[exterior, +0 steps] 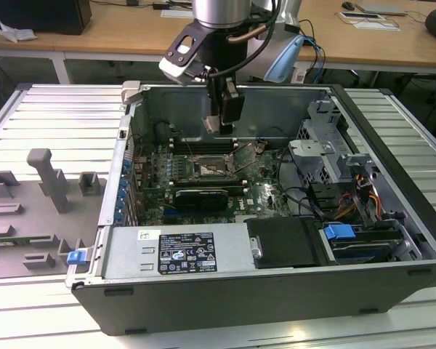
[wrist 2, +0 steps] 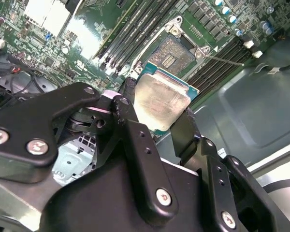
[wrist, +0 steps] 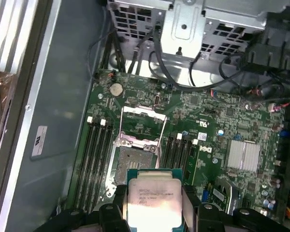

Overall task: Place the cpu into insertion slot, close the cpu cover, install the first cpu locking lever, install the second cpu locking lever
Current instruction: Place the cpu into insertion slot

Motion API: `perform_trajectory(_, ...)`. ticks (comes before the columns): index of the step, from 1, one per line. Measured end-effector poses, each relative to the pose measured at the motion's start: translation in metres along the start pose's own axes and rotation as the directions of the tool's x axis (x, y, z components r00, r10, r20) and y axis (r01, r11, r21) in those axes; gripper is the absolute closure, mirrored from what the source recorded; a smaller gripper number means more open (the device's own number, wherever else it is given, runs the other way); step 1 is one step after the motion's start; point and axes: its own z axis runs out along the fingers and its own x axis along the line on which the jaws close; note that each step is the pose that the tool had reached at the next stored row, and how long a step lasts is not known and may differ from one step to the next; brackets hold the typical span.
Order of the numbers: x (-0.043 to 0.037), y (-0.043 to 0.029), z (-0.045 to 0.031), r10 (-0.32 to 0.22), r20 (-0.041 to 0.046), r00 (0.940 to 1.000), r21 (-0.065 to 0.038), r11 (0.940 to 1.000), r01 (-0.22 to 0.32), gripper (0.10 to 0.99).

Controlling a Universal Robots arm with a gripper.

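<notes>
Black two-finger gripper (wrist 2: pixel 157 108), clamped on opposite edges of the flat silver-beige square cpu (wrist: pixel 153 200), presumably sparing its contacts, hovers above the dark-rimmed, gold-pinned insertion slot (wrist: pixel 135 155) mid-way across the green motherboard (wrist: pixel 222 116), silver frame cpu cover (wrist: pixel 145 111) hinged open for access.

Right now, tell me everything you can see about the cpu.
The cpu is a flat square chip with a pale silver-beige metal top, faintly printed, over a green rim. The pincer is shut on two opposite edges, holding it in the air short of the open insertion slot, whose pin field lies bare; nothing else touches it.
</notes>
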Motion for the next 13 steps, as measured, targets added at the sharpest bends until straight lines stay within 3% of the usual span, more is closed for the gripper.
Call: perform_trajectory(13,-0.0001,-0.0005,0.0053,0.004,0.0003,1.0000,0.000,1.0000,-0.004,0.549)
